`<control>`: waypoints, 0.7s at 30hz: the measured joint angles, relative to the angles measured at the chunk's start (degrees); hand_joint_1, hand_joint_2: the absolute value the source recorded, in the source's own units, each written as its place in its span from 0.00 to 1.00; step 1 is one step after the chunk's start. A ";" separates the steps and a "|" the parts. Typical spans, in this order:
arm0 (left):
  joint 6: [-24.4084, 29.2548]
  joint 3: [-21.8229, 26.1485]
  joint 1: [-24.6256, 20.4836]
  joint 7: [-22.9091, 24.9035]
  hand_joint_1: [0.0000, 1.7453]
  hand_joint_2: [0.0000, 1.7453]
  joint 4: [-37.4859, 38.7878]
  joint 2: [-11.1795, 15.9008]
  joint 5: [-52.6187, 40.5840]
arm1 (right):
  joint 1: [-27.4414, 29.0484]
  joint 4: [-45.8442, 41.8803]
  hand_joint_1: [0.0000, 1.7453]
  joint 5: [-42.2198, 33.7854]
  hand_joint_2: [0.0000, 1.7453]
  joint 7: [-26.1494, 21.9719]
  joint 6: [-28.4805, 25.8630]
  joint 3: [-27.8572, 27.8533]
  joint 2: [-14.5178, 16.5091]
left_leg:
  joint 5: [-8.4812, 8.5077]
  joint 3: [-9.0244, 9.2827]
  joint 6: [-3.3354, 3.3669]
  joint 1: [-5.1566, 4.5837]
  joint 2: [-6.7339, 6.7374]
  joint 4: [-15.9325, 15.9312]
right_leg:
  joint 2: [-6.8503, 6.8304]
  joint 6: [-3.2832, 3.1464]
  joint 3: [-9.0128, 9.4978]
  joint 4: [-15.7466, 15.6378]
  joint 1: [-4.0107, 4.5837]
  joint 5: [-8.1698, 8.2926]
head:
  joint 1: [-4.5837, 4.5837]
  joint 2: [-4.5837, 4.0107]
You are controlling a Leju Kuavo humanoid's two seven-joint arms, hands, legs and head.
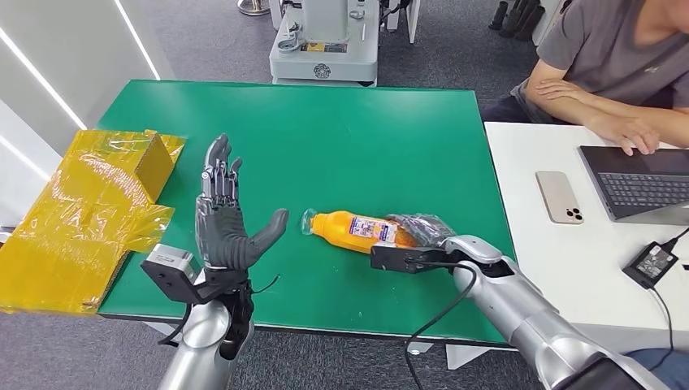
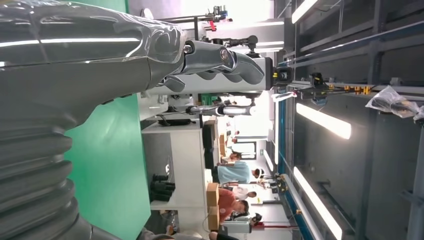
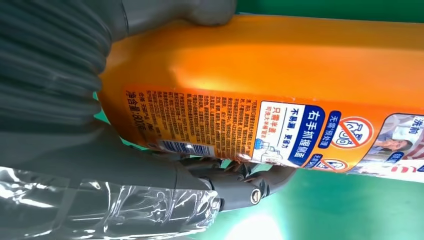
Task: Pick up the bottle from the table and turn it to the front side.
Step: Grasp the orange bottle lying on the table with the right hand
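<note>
Bottle point(image 1: 355, 230) lying flat, smooth rigid plastic, likely slippery; right hand point(image 1: 418, 233) grasping its base end; left hand point(image 1: 230, 213) released, fingers spread.

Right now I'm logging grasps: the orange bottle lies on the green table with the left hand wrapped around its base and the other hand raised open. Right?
Not quite. The right hand grips the base of the orange bottle, as the head view shows. The bottle does lie on the green table, and the raised open hand is the left hand.
</note>
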 joint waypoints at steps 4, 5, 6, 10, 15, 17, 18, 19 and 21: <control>0.66 0.02 0.21 -0.07 0.00 1.00 -0.41 0.22 0.08 | -0.10 0.03 1.00 -0.21 1.00 -0.73 -3.58 -0.15 1.23 | 0.00 -0.02 0.00 0.00 -0.01 0.00 | 0.00 0.00 -0.01 0.00 0.00 0.00 | -0.01 0.00; 0.89 0.04 0.39 -0.15 0.00 1.00 -0.56 0.28 0.10 | -0.02 -0.27 1.00 -0.27 1.00 -0.69 -5.30 -0.38 1.65 | 0.00 -0.02 0.00 0.00 -0.01 0.00 | -0.01 0.00 -0.01 0.00 0.00 0.00 | -0.01 0.00; 1.10 0.07 0.64 -0.28 0.00 1.00 -0.75 0.33 0.11 | 0.13 -0.77 1.00 -0.31 1.00 -0.44 -7.41 -0.75 2.16 | 0.00 -0.03 0.00 0.00 -0.01 0.00 | -0.01 0.00 -0.02 0.00 0.00 0.00 | -0.01 0.00; 1.83 0.11 1.55 -0.98 0.00 1.00 -1.74 0.44 0.07 | 1.04 -4.05 1.00 0.14 1.00 2.23 -17.80 -3.24 4.74 | 0.00 -0.03 0.00 0.02 0.00 -0.01 | 0.00 0.01 -0.06 0.00 0.02 -0.02 | -0.01 0.00; 2.52 0.13 2.06 -1.04 0.00 1.00 -2.22 0.42 0.10 | 5.18 -10.41 1.00 4.87 1.00 4.33 -34.27 -7.25 7.90 | -0.01 -0.04 -0.01 0.03 -0.02 -0.02 | -0.02 0.03 -0.05 0.00 0.03 -0.04 | -0.01 0.00; 2.66 0.13 2.06 -1.07 0.00 1.00 -2.22 0.40 0.31 | 7.08 -12.69 1.00 6.26 1.00 4.75 -37.82 -8.48 8.79 | -0.01 -0.04 -0.01 0.02 -0.02 -0.02 | -0.01 0.04 -0.05 -0.01 0.03 -0.05 | -0.01 0.00; 2.70 0.13 2.07 -1.07 0.00 1.00 -2.22 0.39 0.49 | 8.05 -13.70 1.00 6.72 1.00 4.68 -39.05 -9.09 9.14 | -0.01 -0.04 -0.01 0.02 -0.02 -0.02 | -0.02 0.04 -0.05 -0.01 0.02 -0.05 | -0.01 0.00; 2.75 0.13 2.07 -1.08 0.00 1.00 -2.22 0.36 0.73 | 9.06 -14.66 1.00 7.19 1.00 4.41 -40.47 -9.72 9.54 | -0.01 -0.05 -0.01 0.02 -0.02 -0.02 | -0.02 0.04 -0.05 -0.02 0.02 -0.05 | -0.01 0.00; 2.92 0.13 2.10 -1.08 0.00 1.00 -2.22 0.15 1.35 | 11.18 -16.57 1.00 8.01 1.00 3.18 -44.10 -11.14 10.53 | -0.01 -0.06 -0.01 0.02 -0.03 -0.02 | -0.04 0.04 -0.05 -0.02 0.02 -0.05 | 0.00 0.00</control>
